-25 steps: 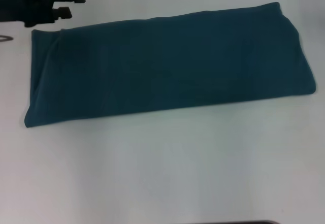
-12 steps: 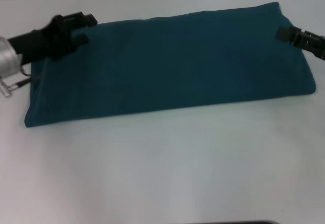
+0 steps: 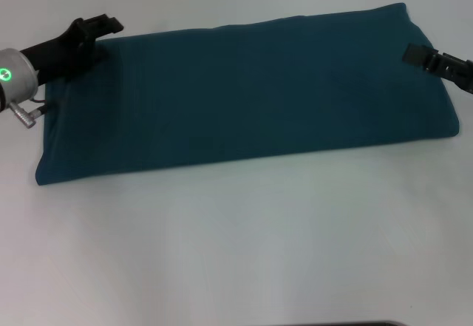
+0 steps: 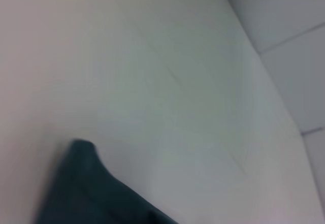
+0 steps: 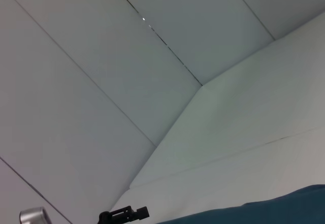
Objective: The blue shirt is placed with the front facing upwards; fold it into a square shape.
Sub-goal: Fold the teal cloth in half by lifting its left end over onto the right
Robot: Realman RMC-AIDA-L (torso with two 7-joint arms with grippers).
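Note:
The blue shirt (image 3: 244,89) lies folded into one long band across the white table, plain side up, with no lettering or collar showing. My left gripper (image 3: 100,38) is at the band's far left corner. It is open: one finger (image 3: 107,24) lies just past the far edge and the other is over the cloth. My right gripper (image 3: 423,57) reaches in from the right, over the band's right end near its far corner. A corner of the shirt (image 4: 86,193) shows in the left wrist view. The right wrist view catches the shirt's edge (image 5: 274,209) and the left gripper (image 5: 124,215) far off.
The white table (image 3: 236,245) stretches wide in front of the shirt. Pale wall panels (image 5: 127,56) rise behind the table's far edge. A dark strip (image 3: 347,324) sits at the very front edge of the head view.
Over the last second the left gripper came in from the far left onto the shirt's corner, then settled slightly back. The right gripper entered and now hovers over the right end. The shirt has not moved.

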